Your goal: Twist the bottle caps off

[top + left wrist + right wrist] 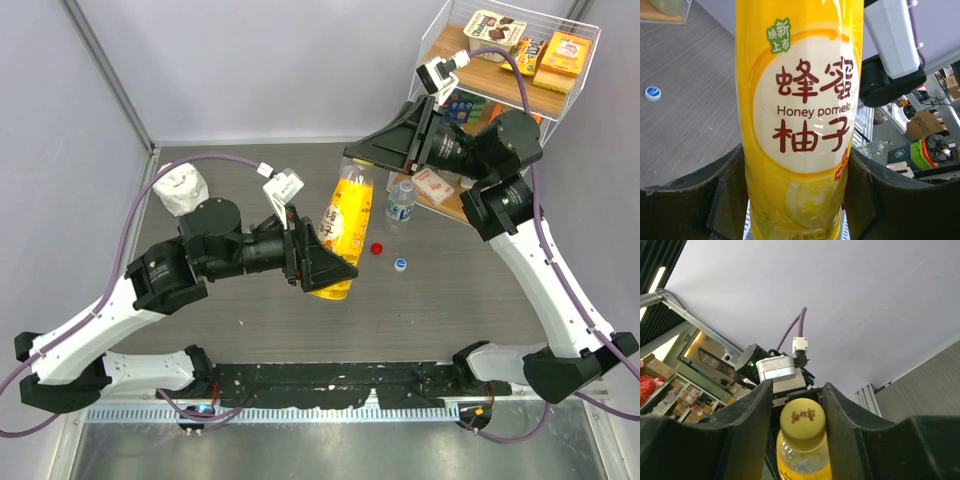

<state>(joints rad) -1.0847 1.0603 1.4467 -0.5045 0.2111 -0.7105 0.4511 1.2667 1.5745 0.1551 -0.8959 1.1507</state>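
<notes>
The yellow bottle [343, 225] is held tilted above the table between both arms. My left gripper [325, 262] is shut on its lower body; in the left wrist view the jaws press both sides of its yellow label [800, 115], the gripper [796, 192] low in frame. My right gripper [365, 155] is opening around its yellow cap [802, 422], which sits on the neck between the fingertips [797, 388]. The small clear bottle [401, 205] stands uncapped on the table. A red cap [377, 249] and a pale blue-white cap [400, 264] lie beside it. I cannot pick out the tall clear bottle.
A wire shelf rack [585, 75] with boxed snacks stands at the back right, close behind the right arm. A crumpled white object [182, 188] lies at the back left. The pale cap also shows in the left wrist view [652, 93].
</notes>
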